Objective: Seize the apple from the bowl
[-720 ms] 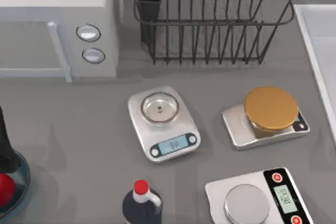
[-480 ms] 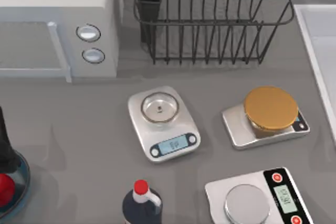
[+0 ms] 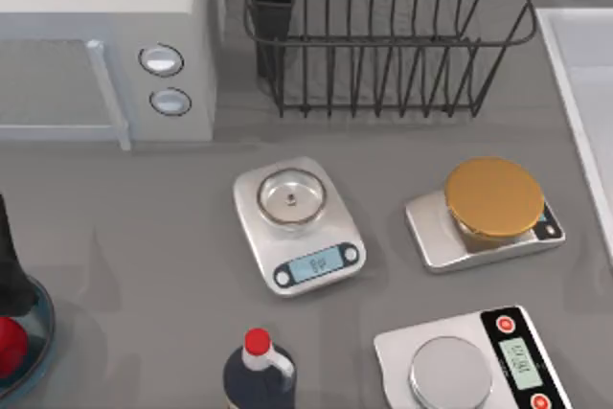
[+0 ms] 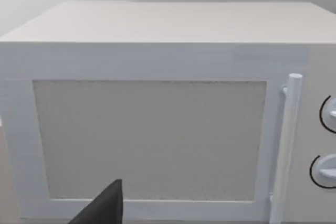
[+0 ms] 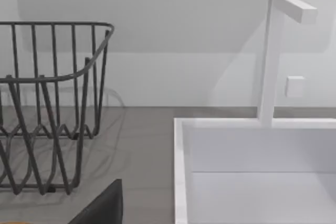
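My left gripper [image 3: 8,265] hangs over the small shiny red apple [image 3: 10,344] in the round blue glass bowl [image 3: 38,337] at the bench's left edge, and I cannot tell if it is open.

The left arm [image 3: 8,261] enters the top view at the far left edge, as a dark, narrow shape in the lower left of the frame, running downward along the edge. In the left wrist view, one dark fingertip [image 4: 105,208] of the left gripper pokes up at the bottom edge, left of centre. In the right wrist view, a dark fingertip [image 5: 105,205] of the right gripper sits likewise at the bottom edge, left of centre.
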Tool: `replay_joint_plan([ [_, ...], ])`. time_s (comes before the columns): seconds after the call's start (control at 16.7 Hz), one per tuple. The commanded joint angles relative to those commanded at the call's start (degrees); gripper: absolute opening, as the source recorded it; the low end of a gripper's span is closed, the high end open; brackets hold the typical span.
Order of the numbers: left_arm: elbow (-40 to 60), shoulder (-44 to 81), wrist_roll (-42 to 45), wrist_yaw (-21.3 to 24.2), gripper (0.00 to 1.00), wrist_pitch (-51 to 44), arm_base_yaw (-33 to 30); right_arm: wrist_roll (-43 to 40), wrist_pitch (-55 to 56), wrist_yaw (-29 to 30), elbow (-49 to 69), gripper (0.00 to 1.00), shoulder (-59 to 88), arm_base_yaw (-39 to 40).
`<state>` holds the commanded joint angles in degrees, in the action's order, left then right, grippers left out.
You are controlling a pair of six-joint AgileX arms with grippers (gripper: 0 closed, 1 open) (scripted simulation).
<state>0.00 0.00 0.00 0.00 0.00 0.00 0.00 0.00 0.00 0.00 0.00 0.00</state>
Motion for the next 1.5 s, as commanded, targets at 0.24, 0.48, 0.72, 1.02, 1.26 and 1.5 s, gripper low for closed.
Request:
replay_joint_plan([
  [0.24,0.0,0.0,0.0,0.0,1.00,0.0,0.0,0.0,0.0,0.0,0.0,1.00,0.0,0.0],
  [0.48,0.0,0.0,0.0,0.0,1.00,0.0,0.0,0.0,0.0,0.0,0.0,1.00,0.0,0.0],
  [0.72,0.1,0.1,0.0,0.0,1.00,-0.1,0.0,0.0,0.0,0.0,0.0,1.00,0.0,0.0],
  [1.02,7.6,9.4,1.4,0.0,1.00,-8.9,1.2,0.0,0.0,0.0,0.0,1.00,0.0,0.0],
  [1.26,19.2,27.2,3.5,0.0,1.00,-22.9,3.2,0.0,0.0,0.0,0.0,1.00,0.0,0.0],
  [1.5,32.1,48.5,5.9,0.0,1.00,-38.7,5.3,0.0,0.0,0.0,0.0,1.00,0.0,0.0],
])
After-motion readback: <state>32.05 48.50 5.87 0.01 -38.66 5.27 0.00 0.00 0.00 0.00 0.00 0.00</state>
